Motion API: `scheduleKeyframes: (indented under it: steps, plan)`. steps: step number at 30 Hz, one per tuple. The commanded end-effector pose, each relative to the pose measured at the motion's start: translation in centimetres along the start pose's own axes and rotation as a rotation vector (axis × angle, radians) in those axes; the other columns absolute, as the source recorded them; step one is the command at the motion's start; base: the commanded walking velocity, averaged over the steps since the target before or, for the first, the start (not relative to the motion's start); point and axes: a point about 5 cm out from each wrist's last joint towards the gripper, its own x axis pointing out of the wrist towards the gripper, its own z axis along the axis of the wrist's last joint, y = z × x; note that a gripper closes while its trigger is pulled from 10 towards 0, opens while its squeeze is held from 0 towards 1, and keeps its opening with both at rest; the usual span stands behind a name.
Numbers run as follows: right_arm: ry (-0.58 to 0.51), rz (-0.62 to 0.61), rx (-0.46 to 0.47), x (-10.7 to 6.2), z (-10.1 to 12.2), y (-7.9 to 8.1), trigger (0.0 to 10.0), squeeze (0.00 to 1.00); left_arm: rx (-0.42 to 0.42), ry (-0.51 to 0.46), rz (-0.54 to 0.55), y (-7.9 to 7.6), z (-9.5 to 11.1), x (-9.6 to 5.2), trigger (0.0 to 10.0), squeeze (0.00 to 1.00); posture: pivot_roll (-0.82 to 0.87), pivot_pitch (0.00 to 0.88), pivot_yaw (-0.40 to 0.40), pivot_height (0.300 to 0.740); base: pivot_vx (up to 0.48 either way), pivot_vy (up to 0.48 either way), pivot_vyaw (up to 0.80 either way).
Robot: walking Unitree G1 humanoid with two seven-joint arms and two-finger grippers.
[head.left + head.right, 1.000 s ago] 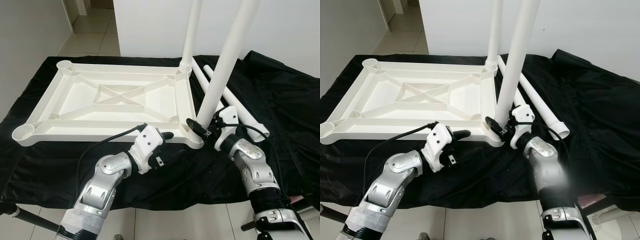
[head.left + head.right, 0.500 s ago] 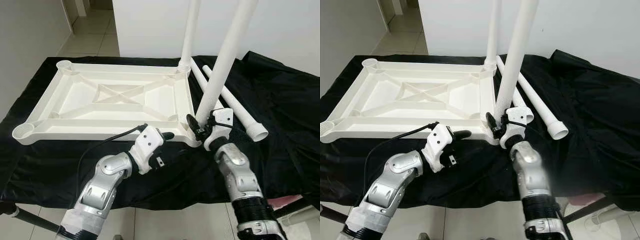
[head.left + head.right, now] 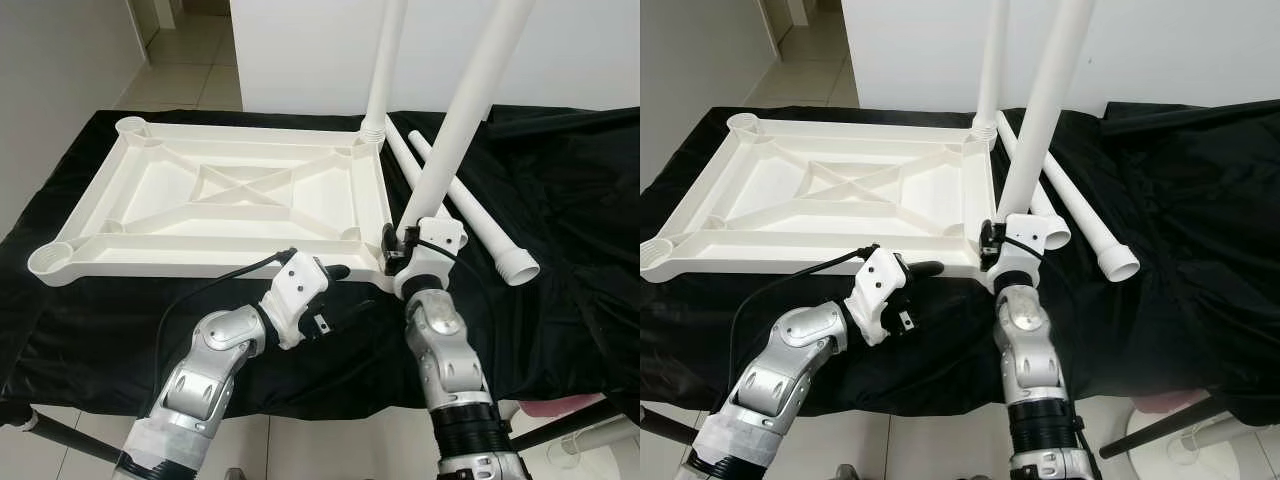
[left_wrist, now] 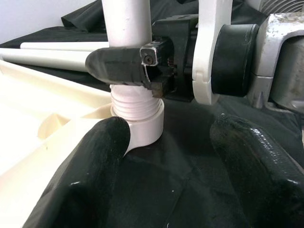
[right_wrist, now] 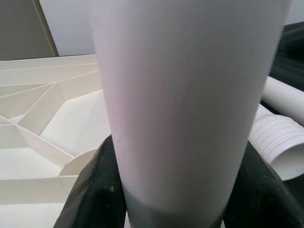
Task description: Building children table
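The white table top (image 3: pixel 220 190) lies upside down on a black cloth. One white leg (image 3: pixel 384 60) stands upright in its far right corner socket. My right gripper (image 3: pixel 400 243) is shut on the base of a second leg (image 3: pixel 468 100), which leans to the right. This leg's threaded end (image 4: pixel 135 105) sits in the near right corner socket (image 4: pixel 145 132). In the right wrist view the leg (image 5: pixel 185 95) stands between the two fingers (image 5: pixel 92 192). My left gripper (image 3: pixel 345 290) is open just left of that socket, by the table top's near edge, holding nothing.
Two loose white legs (image 3: pixel 470 215) lie on the black cloth (image 3: pixel 580 200) to the right of the table top. The cloth-covered surface ends just in front of my arms, with tiled floor (image 3: pixel 350 445) below. A white wall stands behind.
My right forearm has swung from the right to straight under its wrist, turning around the held leg at the socket. The left arm has stayed put.
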Motion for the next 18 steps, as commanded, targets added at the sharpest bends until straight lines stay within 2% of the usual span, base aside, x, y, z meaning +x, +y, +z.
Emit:
scheduleKeyframes:
  steps: [1, 10, 11, 12, 18]
  plan:
    - [0.026, -0.015, 0.036, -0.33, -0.33, 0.08, 10.0, 0.00, -0.007, 0.021, 0.056, 0.07, -0.42, 0.04, 10.0, 0.00, -0.04, 0.057, -0.034, 0.740, 0.000, 0.000, 0.00]
    - [0.033, -0.030, 0.018, -0.17, -0.27, -0.17, 10.0, 0.00, -0.008, 0.018, 0.056, -0.03, -0.43, 0.04, 10.0, 0.00, -0.04, 0.056, -0.035, 0.740, 0.000, 0.000, 0.00]
    - [0.031, -0.028, 0.018, -0.21, -0.24, -0.19, 10.0, 0.35, -0.009, 0.018, 0.056, -0.04, -0.44, 0.03, 10.0, 0.00, -0.04, 0.056, -0.035, 0.740, 0.000, 0.000, 0.00]
    - [0.028, -0.025, 0.015, -0.22, -0.19, -0.27, 10.0, 1.00, -0.009, 0.018, 0.055, -0.04, -0.44, 0.04, 10.0, 0.00, -0.04, 0.056, -0.036, 0.740, 0.000, 0.000, 0.00]
    - [0.021, -0.008, 0.002, -0.20, 0.00, -0.70, 10.0, 1.00, -0.008, 0.019, 0.055, 0.05, -0.43, 0.11, 10.0, 0.00, -0.04, 0.056, -0.034, 0.740, 0.000, 0.000, 0.00]
